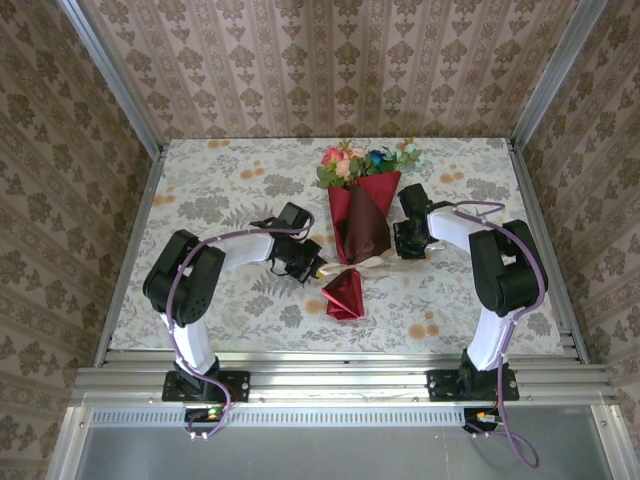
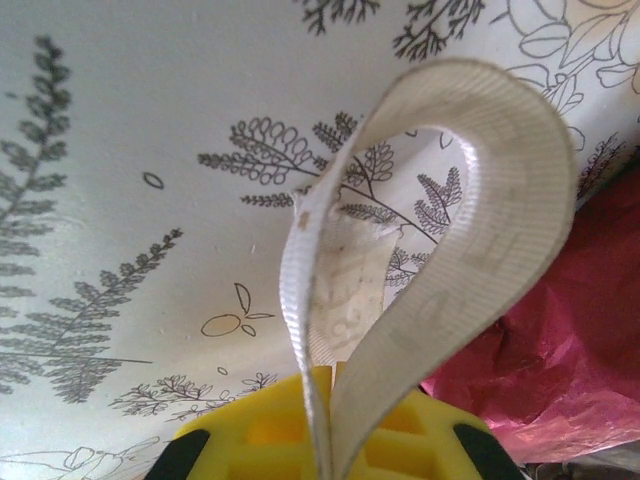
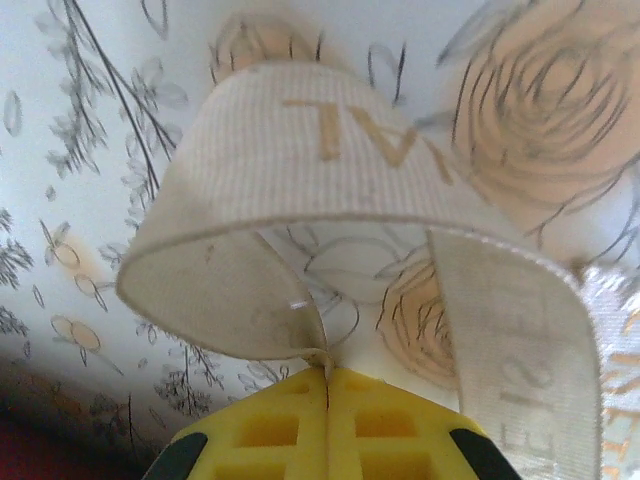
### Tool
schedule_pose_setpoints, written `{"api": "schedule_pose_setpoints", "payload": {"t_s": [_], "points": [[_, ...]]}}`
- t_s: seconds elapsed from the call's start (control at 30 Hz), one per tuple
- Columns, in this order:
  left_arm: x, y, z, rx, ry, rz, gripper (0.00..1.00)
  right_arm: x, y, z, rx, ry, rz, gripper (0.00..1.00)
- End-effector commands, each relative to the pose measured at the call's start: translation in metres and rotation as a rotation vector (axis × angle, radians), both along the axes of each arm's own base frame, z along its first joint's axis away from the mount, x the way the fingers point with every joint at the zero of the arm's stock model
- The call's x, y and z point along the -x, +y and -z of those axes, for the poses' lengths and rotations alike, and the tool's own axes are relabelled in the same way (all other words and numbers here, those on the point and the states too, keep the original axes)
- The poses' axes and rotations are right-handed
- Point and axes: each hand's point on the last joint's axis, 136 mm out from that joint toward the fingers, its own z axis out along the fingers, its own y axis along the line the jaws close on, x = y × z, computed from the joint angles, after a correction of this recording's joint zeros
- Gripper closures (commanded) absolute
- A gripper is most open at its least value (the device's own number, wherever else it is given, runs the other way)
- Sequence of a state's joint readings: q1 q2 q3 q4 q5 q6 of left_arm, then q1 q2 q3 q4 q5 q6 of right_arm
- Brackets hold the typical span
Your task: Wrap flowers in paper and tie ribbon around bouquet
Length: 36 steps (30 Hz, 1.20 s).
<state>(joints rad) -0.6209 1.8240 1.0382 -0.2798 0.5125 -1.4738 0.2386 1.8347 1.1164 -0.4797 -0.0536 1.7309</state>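
- Left pincer (image 2: 325, 425), near the middle of the desk (image 1: 220, 180), is clenched on a loop of the ribbon (image 2: 500, 200). Its yellow fingers (image 2: 260, 435) are cut off by the frame's lower edge.
- Right pincer (image 3: 327, 405), just right of the bouquet (image 1: 360, 200), is clamped on the ribbon's other end, which curls above it.
- Between them the ribbon crosses the narrow part of the paper (image 1: 346, 295) cone; whether it is knotted is hard to make out.
- Inside the cone sit the flowers (image 1: 362, 160), heads out toward the far edge, stems hidden.
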Motion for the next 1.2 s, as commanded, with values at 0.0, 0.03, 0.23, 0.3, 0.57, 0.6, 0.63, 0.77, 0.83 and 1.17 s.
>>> {"api": "schedule_pose_setpoints", "payload": {"t_s": [0.0,0.03,0.23,0.3,0.57,0.6,0.63,0.77,0.83,1.17], "points": [[-0.002,0.002,-0.007,0.021,-0.003,-0.026,1.00,0.000,-0.048,-0.019,0.173,-0.009,0.024,1.00],[-0.002,0.003,-0.007,0.021,-0.003,-0.032,1.00,-0.001,-0.055,-0.025,0.187,-0.018,0.021,1.00],[-0.002,0.009,-0.004,0.014,0.004,-0.053,1.00,0.005,-0.078,-0.027,0.212,-0.046,0.038,1.00],[-0.002,0.010,-0.003,0.016,0.010,-0.067,1.00,0.006,-0.083,-0.026,0.215,-0.047,0.044,1.00],[0.001,0.015,0.001,0.005,0.020,-0.087,1.00,0.014,-0.100,-0.023,0.226,-0.028,0.065,1.00],[0.001,0.015,0.000,0.006,0.020,-0.086,1.00,0.016,-0.102,-0.022,0.226,-0.024,0.069,1.00],[0.001,0.016,0.000,0.004,0.022,-0.088,1.00,0.013,-0.104,-0.023,0.225,-0.042,0.077,1.00],[0.000,0.016,0.000,0.006,0.020,-0.088,1.00,0.012,-0.108,-0.023,0.224,-0.052,0.080,1.00],[-0.002,0.012,-0.002,0.018,0.015,-0.079,1.00,0.009,-0.106,-0.023,0.217,-0.057,0.069,1.00],[-0.040,0.023,-0.081,-0.033,-0.235,0.055,0.00,-0.011,-0.081,-0.109,0.317,-0.170,-0.247,0.00]]}}
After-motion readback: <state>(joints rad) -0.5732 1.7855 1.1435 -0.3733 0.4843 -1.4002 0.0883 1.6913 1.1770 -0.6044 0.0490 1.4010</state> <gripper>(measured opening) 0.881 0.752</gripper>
